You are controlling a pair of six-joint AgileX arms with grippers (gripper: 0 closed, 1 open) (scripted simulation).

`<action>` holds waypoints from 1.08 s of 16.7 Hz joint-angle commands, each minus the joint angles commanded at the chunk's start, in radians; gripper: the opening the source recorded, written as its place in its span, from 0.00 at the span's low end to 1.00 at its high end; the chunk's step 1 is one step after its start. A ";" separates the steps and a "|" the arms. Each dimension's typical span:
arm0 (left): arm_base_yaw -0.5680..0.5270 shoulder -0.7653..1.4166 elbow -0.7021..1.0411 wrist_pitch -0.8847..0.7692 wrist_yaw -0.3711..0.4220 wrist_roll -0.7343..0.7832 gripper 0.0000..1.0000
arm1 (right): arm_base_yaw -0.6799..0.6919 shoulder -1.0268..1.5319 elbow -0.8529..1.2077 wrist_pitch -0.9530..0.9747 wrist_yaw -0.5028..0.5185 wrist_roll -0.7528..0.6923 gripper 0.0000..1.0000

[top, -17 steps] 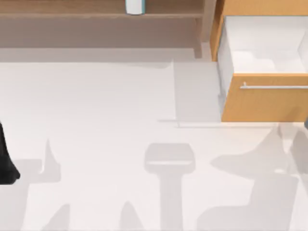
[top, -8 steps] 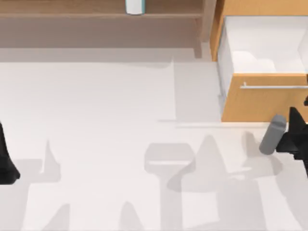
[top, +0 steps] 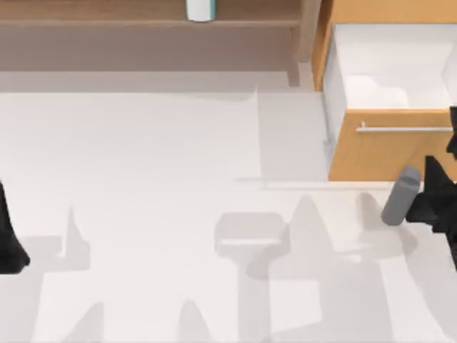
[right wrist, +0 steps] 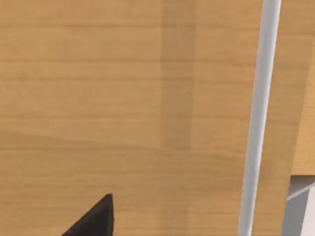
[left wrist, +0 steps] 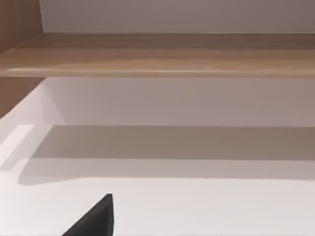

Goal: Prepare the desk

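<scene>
The desk (top: pixel 143 157) spans the whole top view: a white top, a brown shelf (top: pixel 143 21) along the back, and at right an orange-tan drawer (top: pixel 393 150) standing open, its white inside bare. The drawer is probably stiff, fairly light and runs on slides; the place to take it is the thin silver handle (top: pixel 403 129), or a flat push on the front. The handle's long axis runs left to right across the front, and the drawer travels from the back toward the near edge.

The right gripper (top: pixel 421 201) hangs just before the drawer front, holding nothing; the grey cylinder (top: pixel 400 196) there is part of the arm itself. The left gripper (top: pixel 8 236) is parked at the left edge; whether its fingers are apart I cannot tell. A white-and-teal container (top: pixel 201 10) stands on the shelf.
</scene>
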 joint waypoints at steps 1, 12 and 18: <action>0.000 0.000 0.000 0.000 0.000 0.000 1.00 | -0.006 0.003 0.017 -0.014 -0.007 0.000 1.00; 0.000 0.000 0.000 0.000 0.000 0.000 1.00 | -0.026 0.011 0.067 -0.055 -0.026 -0.001 0.70; 0.000 0.000 0.000 0.000 0.000 0.000 1.00 | -0.026 0.011 0.067 -0.055 -0.026 -0.001 0.25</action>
